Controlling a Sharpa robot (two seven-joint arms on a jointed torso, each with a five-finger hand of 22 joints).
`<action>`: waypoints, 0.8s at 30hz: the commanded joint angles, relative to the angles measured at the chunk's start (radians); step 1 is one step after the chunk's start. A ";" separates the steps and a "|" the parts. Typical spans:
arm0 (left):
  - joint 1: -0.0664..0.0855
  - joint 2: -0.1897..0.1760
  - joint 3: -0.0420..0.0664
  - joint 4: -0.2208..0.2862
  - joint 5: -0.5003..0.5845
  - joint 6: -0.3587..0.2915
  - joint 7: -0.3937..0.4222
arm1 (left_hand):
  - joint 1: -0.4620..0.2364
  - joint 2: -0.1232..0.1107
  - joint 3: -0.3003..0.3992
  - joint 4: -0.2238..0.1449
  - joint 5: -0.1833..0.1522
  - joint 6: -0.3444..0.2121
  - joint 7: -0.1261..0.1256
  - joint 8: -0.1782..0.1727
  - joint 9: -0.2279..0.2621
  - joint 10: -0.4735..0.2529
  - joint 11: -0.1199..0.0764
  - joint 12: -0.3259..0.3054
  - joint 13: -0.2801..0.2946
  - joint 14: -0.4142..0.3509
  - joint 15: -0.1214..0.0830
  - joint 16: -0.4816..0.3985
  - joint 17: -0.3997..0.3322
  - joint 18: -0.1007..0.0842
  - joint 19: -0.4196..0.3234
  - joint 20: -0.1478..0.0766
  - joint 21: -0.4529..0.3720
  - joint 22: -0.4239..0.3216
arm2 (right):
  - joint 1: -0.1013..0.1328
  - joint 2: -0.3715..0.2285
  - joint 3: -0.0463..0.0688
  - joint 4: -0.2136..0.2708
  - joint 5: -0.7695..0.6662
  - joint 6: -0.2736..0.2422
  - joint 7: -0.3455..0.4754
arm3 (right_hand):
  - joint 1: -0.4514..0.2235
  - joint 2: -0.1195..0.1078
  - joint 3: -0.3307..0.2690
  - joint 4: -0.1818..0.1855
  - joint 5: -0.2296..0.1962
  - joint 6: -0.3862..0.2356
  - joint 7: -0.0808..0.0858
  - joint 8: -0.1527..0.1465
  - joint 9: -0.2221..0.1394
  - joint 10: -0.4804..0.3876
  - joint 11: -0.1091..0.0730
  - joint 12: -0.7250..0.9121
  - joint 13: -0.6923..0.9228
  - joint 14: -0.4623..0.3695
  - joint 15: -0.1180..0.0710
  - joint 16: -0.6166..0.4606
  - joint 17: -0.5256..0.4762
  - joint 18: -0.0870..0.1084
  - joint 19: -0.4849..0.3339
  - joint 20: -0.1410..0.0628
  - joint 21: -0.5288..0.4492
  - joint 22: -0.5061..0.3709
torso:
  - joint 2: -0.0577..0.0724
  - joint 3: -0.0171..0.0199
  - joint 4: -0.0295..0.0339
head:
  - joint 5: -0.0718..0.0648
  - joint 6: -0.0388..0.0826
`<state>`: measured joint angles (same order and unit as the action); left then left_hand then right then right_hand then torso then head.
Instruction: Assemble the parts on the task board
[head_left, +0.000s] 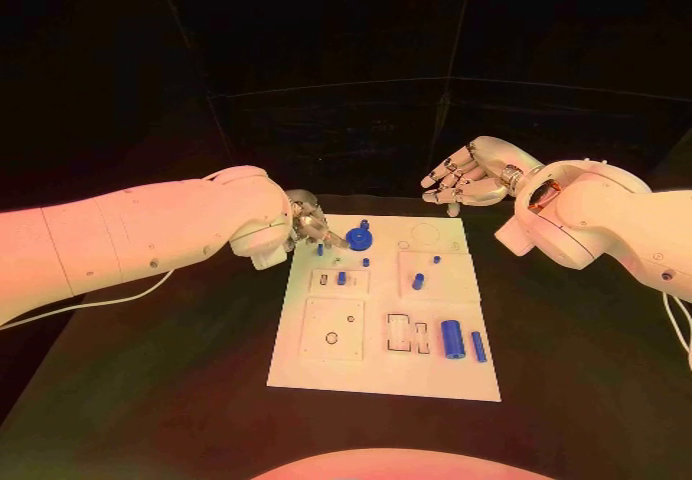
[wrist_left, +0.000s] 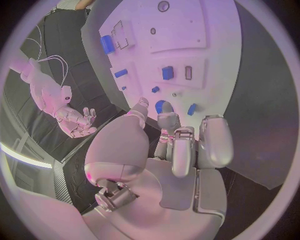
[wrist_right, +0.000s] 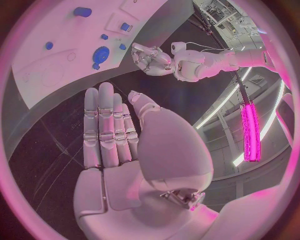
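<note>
Fingers of the left hand (head_left: 306, 226) reach in over the far left corner of the task board (head_left: 325, 370), their tips close to the round blue gear-like part (head_left: 359, 238) that sits there. In the left wrist view the fingers are curled forward with a blue part (wrist_left: 160, 106) just beyond the tips, but whether anything is pinched between them cannot be told. That posture suggests the hand is about to take or seat a part at that corner.

By contrast, the right hand (head_left: 469, 175) hovers beyond the board's far right corner, well apart from every part. Its fingers lie straight and side by side, the thumb slightly off, and the palm carries nothing. It seems parked out of the way so the left arm can work.

Most parts lie loose on the white plate: a blue cylinder (head_left: 453, 339) and a slimmer blue bar (head_left: 477, 346) near the front right, small blue pegs (head_left: 418, 282) around the middle. Assembly looks barely started.

Under the board is a black table (head_left: 173, 360), matte and bare around the plate. Behind it the room is dark.
</note>
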<state>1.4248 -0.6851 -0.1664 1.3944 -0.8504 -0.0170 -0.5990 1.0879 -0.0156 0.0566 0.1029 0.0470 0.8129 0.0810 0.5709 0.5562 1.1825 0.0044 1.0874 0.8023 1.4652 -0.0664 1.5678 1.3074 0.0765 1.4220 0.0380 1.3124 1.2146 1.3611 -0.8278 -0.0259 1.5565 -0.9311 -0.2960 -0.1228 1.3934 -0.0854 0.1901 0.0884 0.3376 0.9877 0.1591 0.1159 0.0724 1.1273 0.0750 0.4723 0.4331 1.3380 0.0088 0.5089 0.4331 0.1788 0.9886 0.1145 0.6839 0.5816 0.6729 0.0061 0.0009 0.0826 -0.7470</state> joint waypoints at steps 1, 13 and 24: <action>0.021 0.014 0.004 -0.038 0.017 0.116 0.001 | 0.018 0.008 -0.007 -0.002 0.004 -0.015 0.014 -0.021 -0.019 -0.028 0.012 -0.022 -0.032 0.106 0.014 0.003 0.263 0.002 -0.010 0.007 -0.008 -0.009 | 0.002 -0.001 0.000 -0.001 -0.002 -0.007 0.012 | -0.011 0.000 0.000 0.007 -0.003 -0.004 0.004 0.003 0.000 -0.006 0.001 0.002 -0.001 -0.009 -0.001 0.000 0.002 0.003 0.005 0.004 -0.007 -0.001 | -0.001 0.0018 0.0005 | 0.005 0.002; 0.040 0.147 0.005 -0.277 -0.029 0.266 -0.012 | -0.005 0.019 -0.092 0.059 0.001 0.011 0.019 -0.043 -0.068 -0.026 0.019 0.001 -0.022 0.106 0.023 0.003 0.263 0.004 -0.008 0.025 -0.004 -0.002 | 0.002 0.010 0.000 -0.008 -0.002 -0.003 0.013 | -0.012 0.000 0.000 0.008 -0.004 -0.004 0.004 0.004 0.000 -0.006 0.001 0.002 -0.002 -0.009 0.000 0.000 0.003 0.003 0.005 0.005 -0.008 -0.002 | 0.001 0.0011 -0.0016 | 0.018 0.008; 0.002 0.195 0.003 -0.367 -0.105 0.270 0.013 | 0.022 0.043 -0.112 0.072 0.002 0.040 0.011 -0.032 -0.079 -0.011 0.013 0.020 -0.004 0.106 0.019 0.003 0.263 0.000 0.003 0.023 0.012 0.019 | 0.002 0.015 0.000 -0.009 -0.019 -0.005 0.016 | -0.008 0.001 0.002 0.007 -0.004 -0.004 0.003 0.004 0.000 -0.006 0.000 0.003 -0.003 -0.009 -0.001 -0.001 0.006 0.003 0.006 0.005 -0.009 -0.003 | 0.002 -0.0002 -0.0023 | 0.018 0.007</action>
<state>1.4260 -0.4923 -0.1635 1.0318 -0.9018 0.2323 -0.6020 1.1106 0.0214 -0.0515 0.1756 0.0469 0.8479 0.0911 0.5345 0.4783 1.1636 0.0175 1.1051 0.7975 1.4653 -0.0496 1.5677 1.3074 0.0764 1.4182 0.0624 1.3211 1.2330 1.3610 -0.8132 -0.0261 1.5469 -0.9357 -0.2961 -0.1191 1.3935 -0.0854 0.1928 0.0910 0.3376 0.9877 0.1591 0.1159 0.0724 1.1273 0.0750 0.4723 0.4313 1.3360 0.0067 0.5089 0.4382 0.1788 0.9922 0.1180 0.6795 0.5798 0.6743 0.0059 -0.0014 0.1007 -0.7398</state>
